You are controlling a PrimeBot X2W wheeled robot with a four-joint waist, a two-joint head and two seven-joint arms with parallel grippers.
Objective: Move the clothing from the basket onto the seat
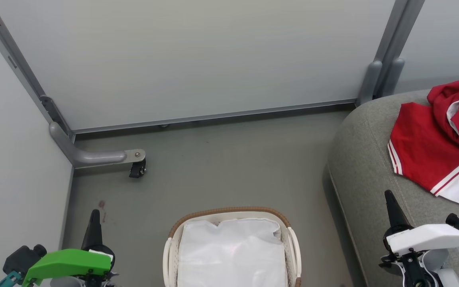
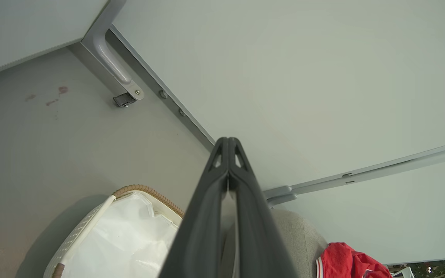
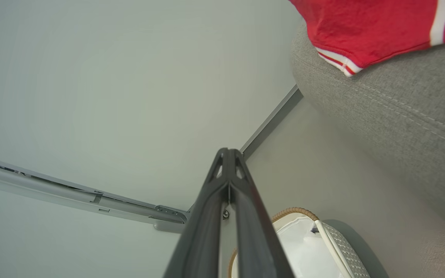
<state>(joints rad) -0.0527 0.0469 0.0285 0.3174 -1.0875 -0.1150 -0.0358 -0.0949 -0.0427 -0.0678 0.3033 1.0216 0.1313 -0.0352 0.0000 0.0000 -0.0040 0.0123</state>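
The red clothing [image 1: 438, 141] with white stripes lies spread and bunched on the grey seat [image 1: 367, 159] at the right; its red edge also shows in the wrist views [image 2: 346, 262] [image 3: 365, 31]. The white basket [image 1: 231, 249] with a brown rim stands on the floor at bottom centre, holding only its white cloth liner. My left gripper [image 1: 94, 217] is shut and empty to the left of the basket. My right gripper [image 1: 389, 199] is shut and empty over the seat's front edge. Both wrist views show the fingers pressed together [image 2: 228, 144] [image 3: 228, 154].
Pale partition panels [image 1: 197, 56] close off the back and left. A grey foot with a black caster [image 1: 137, 167] juts onto the floor at the left. Grey floor [image 1: 229, 167] lies open between panel, basket and seat.
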